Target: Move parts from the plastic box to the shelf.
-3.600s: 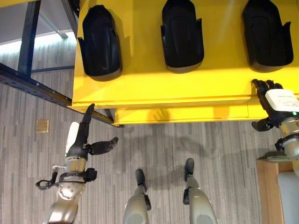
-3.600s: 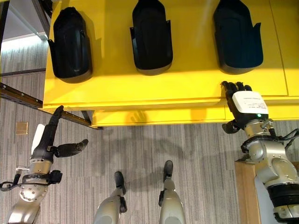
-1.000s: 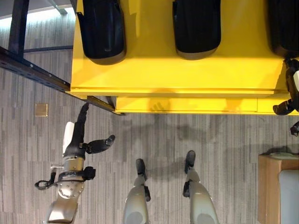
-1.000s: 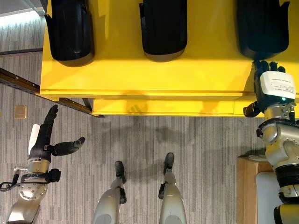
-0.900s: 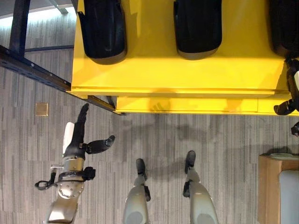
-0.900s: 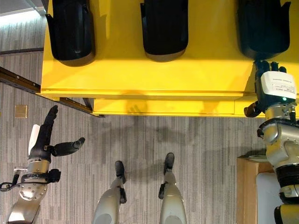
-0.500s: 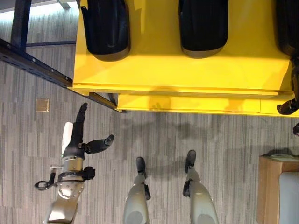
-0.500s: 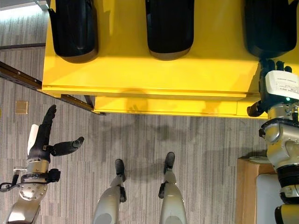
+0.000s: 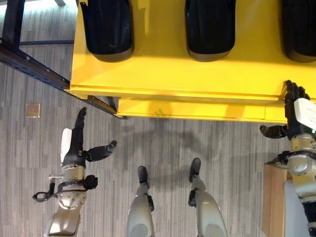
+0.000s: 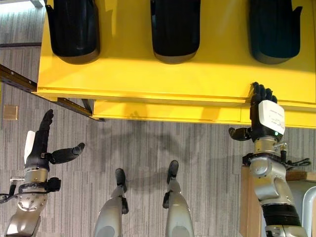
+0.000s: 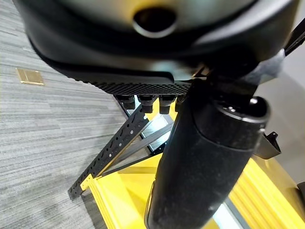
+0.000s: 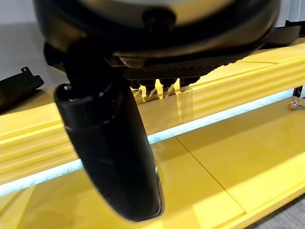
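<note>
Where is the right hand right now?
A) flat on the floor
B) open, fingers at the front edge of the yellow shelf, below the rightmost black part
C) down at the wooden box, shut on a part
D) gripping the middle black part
B: the right hand is open and empty, its straight fingers up at the yellow shelf's front edge, just below the rightmost black part.

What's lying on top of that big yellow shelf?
Three black moulded parts lie in a row on the yellow shelf, apart from each other. Their far ends are cut off from sight. A lower yellow level shows under the front lip; what it holds is covered.
</note>
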`<state>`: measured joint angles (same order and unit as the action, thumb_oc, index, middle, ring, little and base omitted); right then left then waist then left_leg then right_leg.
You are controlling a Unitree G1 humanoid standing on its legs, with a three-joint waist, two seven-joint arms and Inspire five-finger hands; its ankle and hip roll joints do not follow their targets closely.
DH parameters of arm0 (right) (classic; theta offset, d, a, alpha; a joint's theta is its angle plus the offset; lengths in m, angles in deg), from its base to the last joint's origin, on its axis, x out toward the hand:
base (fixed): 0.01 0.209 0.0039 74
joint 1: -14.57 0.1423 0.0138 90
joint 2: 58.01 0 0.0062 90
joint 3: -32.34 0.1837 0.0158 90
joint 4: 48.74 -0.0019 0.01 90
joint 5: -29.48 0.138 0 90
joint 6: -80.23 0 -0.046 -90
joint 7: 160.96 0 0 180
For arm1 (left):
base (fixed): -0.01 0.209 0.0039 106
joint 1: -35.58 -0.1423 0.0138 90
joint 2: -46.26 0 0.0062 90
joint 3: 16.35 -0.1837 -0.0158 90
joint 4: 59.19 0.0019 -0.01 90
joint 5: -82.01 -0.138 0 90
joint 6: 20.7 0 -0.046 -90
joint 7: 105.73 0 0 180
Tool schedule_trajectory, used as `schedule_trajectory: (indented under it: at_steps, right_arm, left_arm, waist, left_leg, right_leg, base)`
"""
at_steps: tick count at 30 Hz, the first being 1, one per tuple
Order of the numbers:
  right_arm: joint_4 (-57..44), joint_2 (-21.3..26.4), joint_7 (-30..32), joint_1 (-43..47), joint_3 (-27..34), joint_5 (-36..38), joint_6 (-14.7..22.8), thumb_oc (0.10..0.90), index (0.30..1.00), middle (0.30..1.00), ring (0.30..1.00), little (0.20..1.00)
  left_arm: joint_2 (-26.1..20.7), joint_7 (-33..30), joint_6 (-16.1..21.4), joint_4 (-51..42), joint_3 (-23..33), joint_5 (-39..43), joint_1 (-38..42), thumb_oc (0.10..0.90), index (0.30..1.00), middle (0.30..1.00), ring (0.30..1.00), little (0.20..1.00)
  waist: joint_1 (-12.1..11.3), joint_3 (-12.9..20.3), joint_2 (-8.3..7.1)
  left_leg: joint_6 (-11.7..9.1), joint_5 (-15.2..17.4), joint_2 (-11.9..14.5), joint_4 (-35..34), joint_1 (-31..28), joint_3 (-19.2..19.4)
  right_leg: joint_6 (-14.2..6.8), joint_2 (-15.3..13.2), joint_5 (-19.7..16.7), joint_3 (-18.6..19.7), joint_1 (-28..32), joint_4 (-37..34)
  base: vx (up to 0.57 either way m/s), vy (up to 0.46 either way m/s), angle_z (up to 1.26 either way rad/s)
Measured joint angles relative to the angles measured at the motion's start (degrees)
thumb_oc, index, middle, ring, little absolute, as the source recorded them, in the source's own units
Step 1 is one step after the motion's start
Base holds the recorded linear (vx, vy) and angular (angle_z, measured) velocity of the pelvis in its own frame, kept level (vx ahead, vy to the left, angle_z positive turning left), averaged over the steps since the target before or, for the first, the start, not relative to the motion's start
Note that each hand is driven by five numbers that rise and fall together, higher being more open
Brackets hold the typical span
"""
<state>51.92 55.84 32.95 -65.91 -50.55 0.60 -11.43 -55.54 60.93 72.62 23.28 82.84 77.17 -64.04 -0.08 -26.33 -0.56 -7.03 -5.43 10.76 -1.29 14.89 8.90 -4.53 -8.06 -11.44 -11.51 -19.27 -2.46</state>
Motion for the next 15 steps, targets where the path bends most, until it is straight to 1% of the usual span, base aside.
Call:
schedule_trajectory:
  at_steps: [3,7,8,10,13,15]
  right_arm:
    - [-1.39,-0.64,0.18,-1.74,0.06,0.88,0.17,0.900,1.000,1.000,1.000,1.000]
    - [-2.13,-1.99,0.30,-3.64,0.23,1.68,1.07,0.900,1.000,1.000,1.000,1.000]
    - [-4.29,-3.97,0.22,-5.73,0.69,2.62,1.14,0.900,1.000,1.000,1.000,1.000]
    - [-6.40,-5.57,0.32,-8.08,0.62,3.19,1.34,0.900,1.000,1.000,1.000,1.000]
    - [-8.43,-5.70,-1.34,-11.14,-0.62,3.20,1.64,0.900,1.000,1.000,1.000,1.000]
    - [-8.43,-5.73,-1.89,-11.98,-2.36,3.17,1.65,0.900,1.000,1.000,1.000,1.000]
  left_arm:
    - [0.00,-0.02,-0.66,-0.01,0.02,-0.03,-0.40,0.900,1.000,1.000,1.000,1.000]
    - [0.00,-0.05,-0.88,-0.05,0.05,-0.07,-0.81,0.900,1.000,1.000,1.000,1.000]
    - [-0.02,-0.18,-0.89,-0.63,0.11,-0.07,-1.03,0.900,1.000,1.000,1.000,1.000]
    - [-0.04,-0.21,-0.90,-1.88,0.11,-0.08,-1.27,0.900,1.000,1.000,1.000,1.000]
    - [-0.04,-0.30,-0.90,-3.78,0.11,-0.14,-1.46,0.900,1.000,1.000,1.000,1.000]
    - [-0.04,-0.34,-0.89,-4.24,0.09,-0.60,-1.43,0.900,1.000,1.000,1.000,1.000]
  waist:
    - [-0.02,0.03,-0.30]
    - [0.10,0.08,-1.45]
    - [0.10,0.05,-1.99]
    - [0.35,0.05,-2.55]
    - [0.33,0.07,-3.18]
    - [1.04,0.03,-3.46]
  left_leg:
    - [0.02,-0.12,0.04,0.07,-0.01,-0.07]
    - [0.00,-0.14,0.04,0.33,-0.07,-0.05]
    - [0.01,-0.14,0.08,0.40,-0.08,-0.07]
    - [0.01,-0.14,0.01,0.49,-0.15,-0.01]
    - [0.00,-0.14,0.08,0.64,-0.18,0.01]
    - [0.00,-0.14,0.09,0.79,-0.40,0.02]
  right_leg:
    - [0.01,0.04,-0.01,0.00,0.00,0.15]
    - [0.04,0.02,-0.04,0.05,0.00,0.43]
    - [0.04,0.03,-0.03,0.05,0.00,0.57]
    - [0.04,-0.05,-0.04,0.14,0.00,0.70]
    - [0.08,0.00,-0.08,0.19,0.05,0.78]
    - [0.16,0.00,-0.17,0.23,0.37,0.77]
  base:
    - [0.00,0.000,0.00]
    - [-0.03,0.016,0.00]
    - [-0.04,0.019,0.00]
    - [-0.04,0.017,-0.01]
    - [-0.01,0.004,0.00]
    - [-0.03,0.018,-0.01]
